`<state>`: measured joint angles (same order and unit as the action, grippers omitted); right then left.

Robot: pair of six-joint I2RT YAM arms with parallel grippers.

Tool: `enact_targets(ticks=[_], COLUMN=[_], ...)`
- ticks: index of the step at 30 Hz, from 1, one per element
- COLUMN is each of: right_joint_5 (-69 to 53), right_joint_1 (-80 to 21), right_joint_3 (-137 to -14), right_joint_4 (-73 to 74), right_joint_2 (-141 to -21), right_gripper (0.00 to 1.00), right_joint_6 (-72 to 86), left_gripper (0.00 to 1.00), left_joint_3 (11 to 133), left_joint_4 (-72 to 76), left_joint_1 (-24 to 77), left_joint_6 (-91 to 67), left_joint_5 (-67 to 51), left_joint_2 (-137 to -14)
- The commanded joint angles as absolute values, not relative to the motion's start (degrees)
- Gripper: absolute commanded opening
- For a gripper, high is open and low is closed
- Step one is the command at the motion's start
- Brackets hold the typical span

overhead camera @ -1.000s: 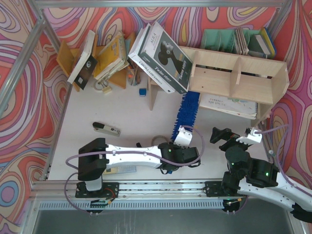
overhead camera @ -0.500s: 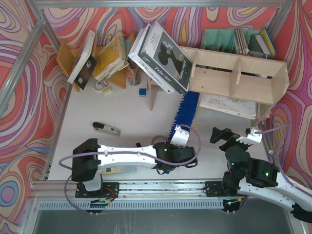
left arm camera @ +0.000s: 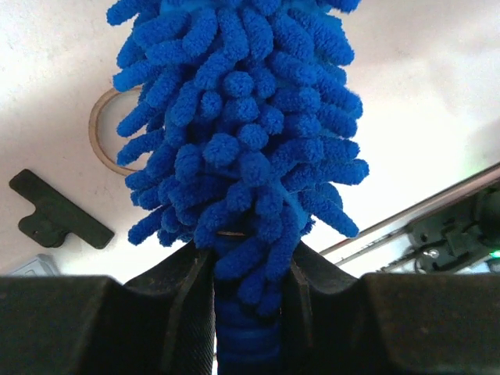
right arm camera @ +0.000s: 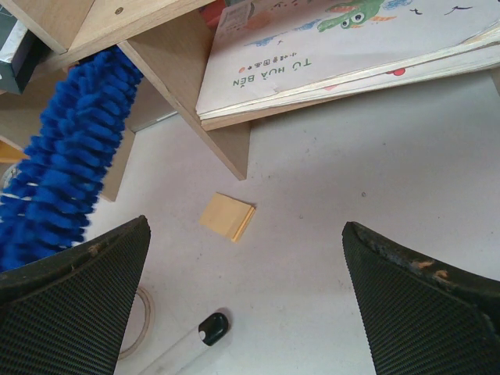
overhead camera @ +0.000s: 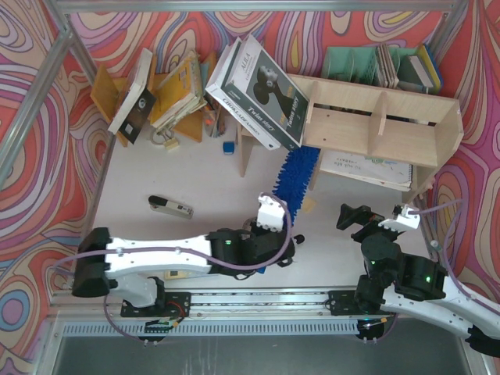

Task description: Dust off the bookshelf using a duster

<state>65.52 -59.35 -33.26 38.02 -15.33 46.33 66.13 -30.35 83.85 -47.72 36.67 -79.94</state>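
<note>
The blue fluffy duster [overhead camera: 293, 178] slants from my left gripper [overhead camera: 277, 226] up to the left end of the plywood bookshelf [overhead camera: 375, 129], its tip at the lower tier's opening. In the left wrist view the fingers are closed on the duster's handle [left arm camera: 244, 344], with the fluffy head [left arm camera: 238, 117] filling the view ahead. My right gripper [overhead camera: 355, 217] hangs open and empty in front of the shelf. Its wrist view shows the duster [right arm camera: 70, 172] beside a shelf divider [right arm camera: 195, 101] and a picture book [right arm camera: 336, 47] in the lower tier.
A black boxed item [overhead camera: 258, 82] leans on the shelf's left top. An orange-brown rack with books [overhead camera: 156, 90] stands at the back left and a teal organizer [overhead camera: 367, 64] behind the shelf. A yellow pad [right arm camera: 226, 216], a marker pen [right arm camera: 195, 340], a tape ring [left arm camera: 101, 133] and a stapler [overhead camera: 170, 206] lie on the table.
My left arm has swung its base leftward and raised the gripper, so the duster now slants more; its tip stays at the shelf. The right arm has not moved.
</note>
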Motion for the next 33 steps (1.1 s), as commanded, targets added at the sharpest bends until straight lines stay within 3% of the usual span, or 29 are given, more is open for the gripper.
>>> enact_targets(ticks=[1,6,12,24,33], right_joint_5=[66.51,66.53,66.57,66.50,66.52], right_joint_1=[-59.68,-59.63,-59.69,-59.72,-59.68], right_joint_3=[-32.82,-32.92,-32.90,-32.87,-32.87], right_joint_4=[37.90,37.94,37.81,37.84,37.82], right_joint_2=[-14.77,-14.86,-15.10,-15.12,-15.13], right_gripper=[0.99,0.99,0.99,0.99,0.99], right_joint_6=[46.49,46.44,46.40,46.41,46.41], left_gripper=[0.00,0.00,0.00,0.00,0.00], left_joint_3=[69.65,74.75,72.88,62.21,57.84], left_joint_4=[-30.93,-40.08,-39.58,-38.12,-54.39], left_joint_1=[83.89,82.97,82.38,82.35,82.27], left_joint_6=[-48.00,-51.61,-51.55,-51.50,-61.14], left_joint_5=[34.55,30.16,30.00,47.33,56.32], left_joint_2=[-88.24,-98.49,-96.75,-74.19,-62.87])
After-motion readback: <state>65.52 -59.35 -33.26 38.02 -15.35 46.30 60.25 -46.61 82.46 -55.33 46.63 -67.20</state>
